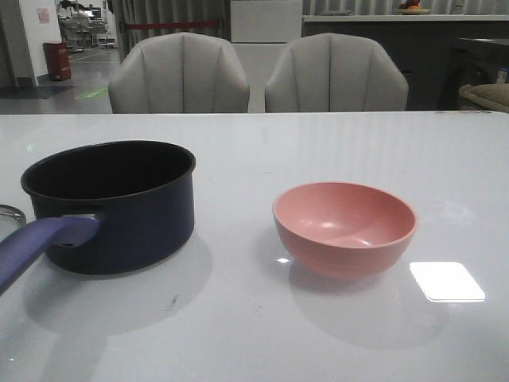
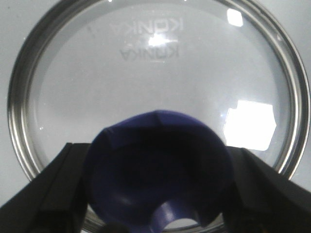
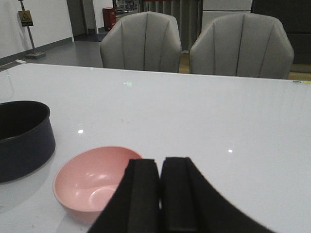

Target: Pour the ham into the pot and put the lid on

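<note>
The clear glass lid (image 2: 146, 73) with a metal rim lies flat on the table; a sliver of its rim (image 1: 9, 213) shows in the front view at the far left. My left gripper (image 2: 155, 162) has its jaws against both sides of the lid's purple-blue knob (image 2: 155, 145). The dark pot (image 1: 111, 203) stands at the left, its handle (image 1: 40, 243) toward the front left; its inside is too dark to see. No ham shows; the pink bowl (image 1: 344, 227) looks empty. My right gripper (image 3: 160, 167) is shut and empty, well above the table.
Two grey chairs (image 1: 179, 76) (image 1: 336, 76) stand behind the far table edge. The pot also shows in the right wrist view (image 3: 22, 138). A bright light patch (image 1: 446, 281) lies on the table right of the bowl.
</note>
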Motion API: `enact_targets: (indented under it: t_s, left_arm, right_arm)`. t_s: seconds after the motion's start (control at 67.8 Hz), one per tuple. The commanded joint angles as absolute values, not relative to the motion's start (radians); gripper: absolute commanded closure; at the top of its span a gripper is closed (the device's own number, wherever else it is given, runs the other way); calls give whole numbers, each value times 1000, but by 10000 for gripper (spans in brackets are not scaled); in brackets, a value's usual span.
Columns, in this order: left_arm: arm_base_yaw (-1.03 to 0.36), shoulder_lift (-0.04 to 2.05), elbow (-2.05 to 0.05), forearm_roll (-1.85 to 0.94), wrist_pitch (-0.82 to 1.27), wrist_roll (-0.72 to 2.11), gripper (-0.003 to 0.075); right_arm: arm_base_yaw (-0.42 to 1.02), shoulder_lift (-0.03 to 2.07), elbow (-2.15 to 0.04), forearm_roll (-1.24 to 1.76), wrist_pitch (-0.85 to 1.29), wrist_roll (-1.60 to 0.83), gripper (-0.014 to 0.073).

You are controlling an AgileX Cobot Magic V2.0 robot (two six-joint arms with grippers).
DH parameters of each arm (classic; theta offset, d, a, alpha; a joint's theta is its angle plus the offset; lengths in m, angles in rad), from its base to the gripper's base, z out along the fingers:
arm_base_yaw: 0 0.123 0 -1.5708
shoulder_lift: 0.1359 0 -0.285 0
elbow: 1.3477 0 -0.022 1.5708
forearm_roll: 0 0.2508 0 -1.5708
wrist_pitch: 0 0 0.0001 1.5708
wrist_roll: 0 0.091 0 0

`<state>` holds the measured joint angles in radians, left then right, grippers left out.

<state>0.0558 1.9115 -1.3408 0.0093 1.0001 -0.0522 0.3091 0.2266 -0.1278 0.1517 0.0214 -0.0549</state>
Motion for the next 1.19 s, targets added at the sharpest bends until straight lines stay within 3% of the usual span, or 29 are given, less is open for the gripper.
enact_targets:
  t_s: [0.0, 0.398, 0.9, 1.18]
  left_arm:
    - [56, 1854, -1400, 0, 1024, -52, 403]
    - [33, 1709, -1573, -10, 1031, -11, 403]
    - [-288, 1741, -1672, -14, 1106, -10, 398]
    - [-367, 1807, -1680, -18, 1107, -10, 397]
  right_arm:
    - [307, 234, -157, 140, -56, -66, 448]
    - [307, 234, -157, 140, -56, -66, 448]
    - [307, 234, -157, 140, -56, -66, 448]
    - [307, 234, -157, 140, -56, -66, 448]
